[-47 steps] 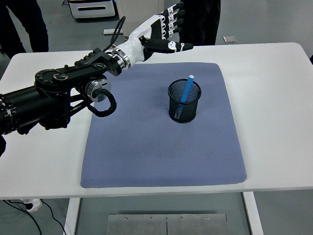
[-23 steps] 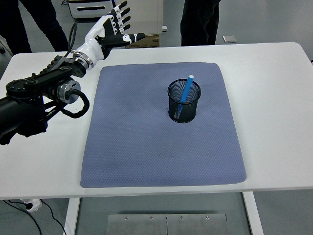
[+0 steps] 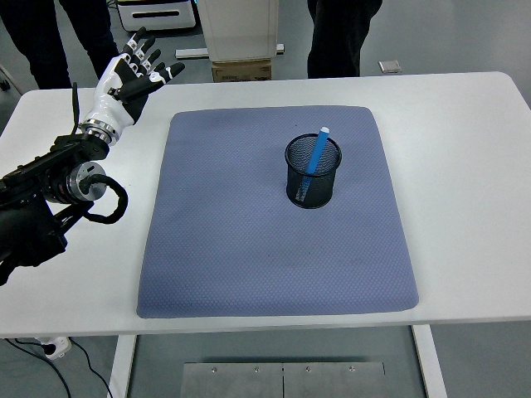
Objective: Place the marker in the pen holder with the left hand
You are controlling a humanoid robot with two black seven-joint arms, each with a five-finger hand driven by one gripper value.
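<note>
A blue marker (image 3: 314, 157) stands tilted inside a black mesh pen holder (image 3: 313, 172), its white tip poking above the rim. The holder stands upright on a blue-grey mat (image 3: 274, 215) right of the mat's middle. My left hand (image 3: 133, 75) is white with black fingers, open and empty, fingers spread, raised above the table's far left corner, well away from the holder. The right arm does not show.
The white table (image 3: 465, 166) carries the mat. People's legs stand beyond the far edge at top left and top middle. A cardboard box (image 3: 241, 70) and a white unit sit on the floor behind the table.
My left hand has pulled back from above the mat's far edge near the holder to the table's far left. It stays open and empty. The marker and holder have not moved.
</note>
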